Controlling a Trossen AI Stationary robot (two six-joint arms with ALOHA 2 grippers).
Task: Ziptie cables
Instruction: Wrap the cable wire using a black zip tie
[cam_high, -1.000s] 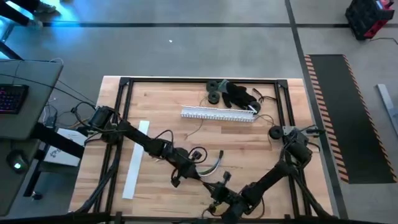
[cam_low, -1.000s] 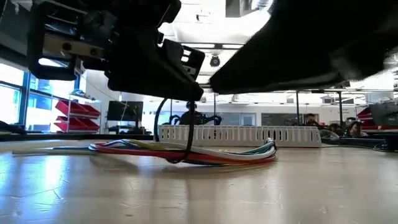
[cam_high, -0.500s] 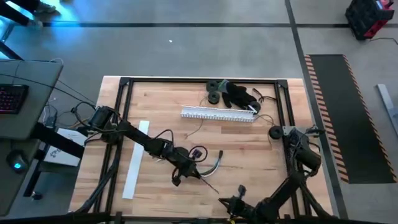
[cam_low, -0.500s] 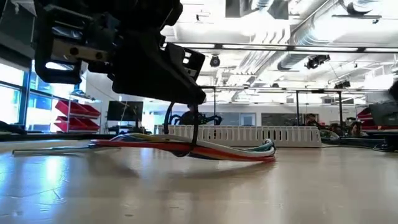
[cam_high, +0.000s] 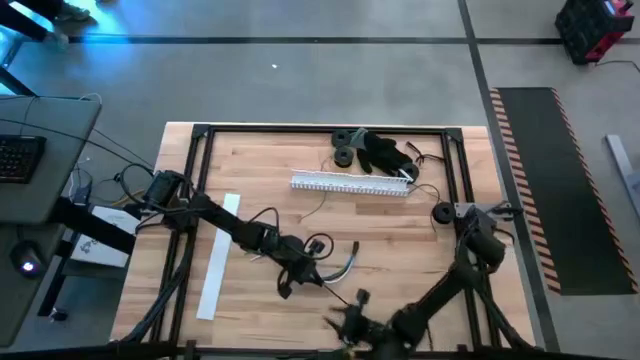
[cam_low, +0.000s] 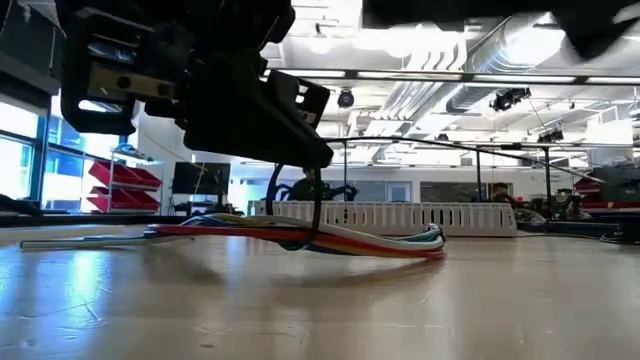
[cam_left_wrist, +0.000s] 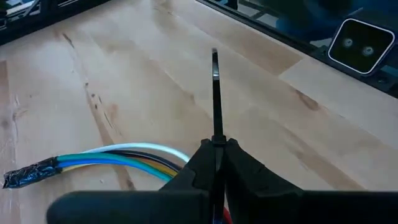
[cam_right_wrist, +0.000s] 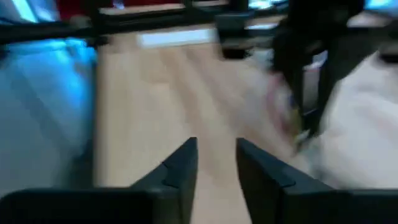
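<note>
While the left arm stretches diagonally across the table, its left gripper (cam_left_wrist: 214, 163) is clenched on a black zip tie (cam_left_wrist: 215, 93) just above the cables (cam_low: 330, 240), which lie mid-table near the white duct (cam_high: 350, 184). The right arm folds low along the table's near edge, the right gripper (cam_right_wrist: 216, 163) parted and empty.

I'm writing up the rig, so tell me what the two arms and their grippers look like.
Both arms are dark, slim and jointed, on a black frame along the table's edges, with thin black cables looping by the left arm's base. The left gripper has two black, wedge-shaped fingers tapering to narrow tips. The right gripper has two flat, dark fingers. No markings show.
</note>
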